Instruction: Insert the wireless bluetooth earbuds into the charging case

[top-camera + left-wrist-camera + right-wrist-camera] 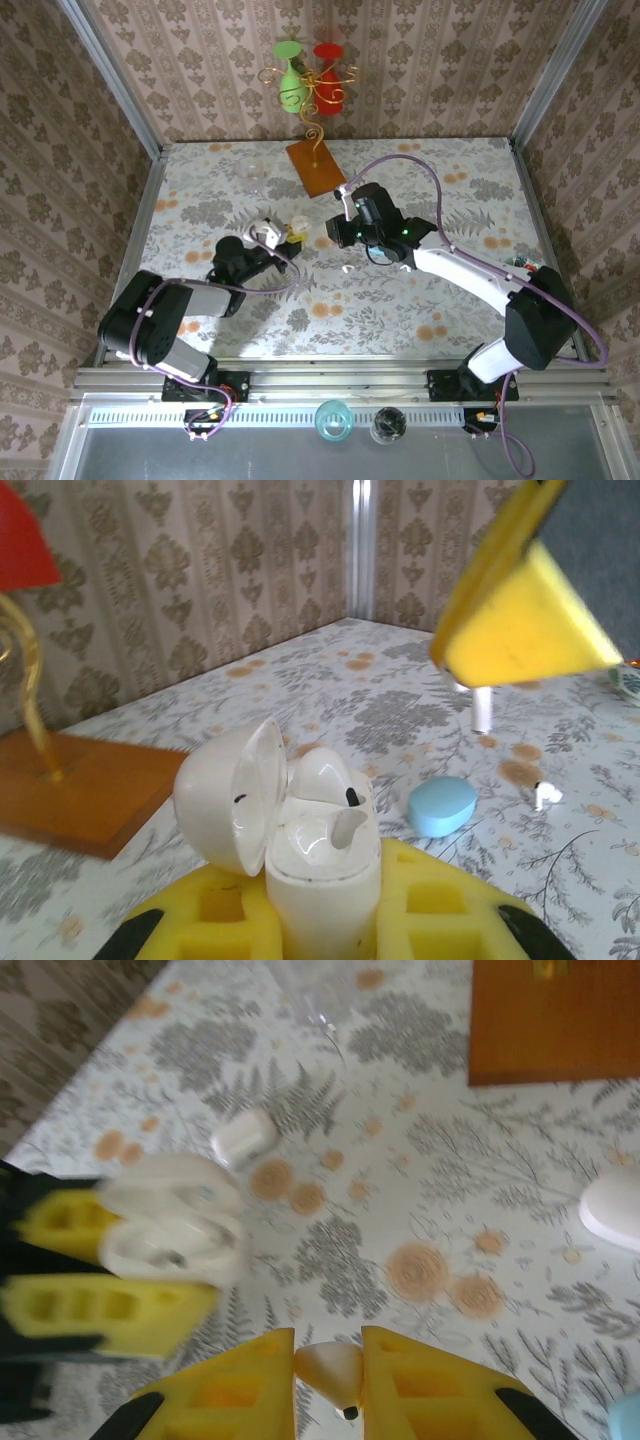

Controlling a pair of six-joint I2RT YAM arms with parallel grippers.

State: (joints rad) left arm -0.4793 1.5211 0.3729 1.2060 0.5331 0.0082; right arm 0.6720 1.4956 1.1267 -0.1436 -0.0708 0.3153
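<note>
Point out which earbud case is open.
The white case clamped in the left fingers: its lid is flipped up. The light-blue case beside it lies shut.

Two tools (328,1365), three white cases (320,880), one light-blue case (442,805), two earbuds (545,795) outside them.

Top overhead; wrist views close, share charging case (320,870).

A table (440,330) with a pale covering printed with grey ferns and orange flowers stood inside three walls (200,60) of beige damask wallpaper; aluminium posts (110,75) rose at its far corners, and a metal rail (350,380) ran along its near edge
</note>
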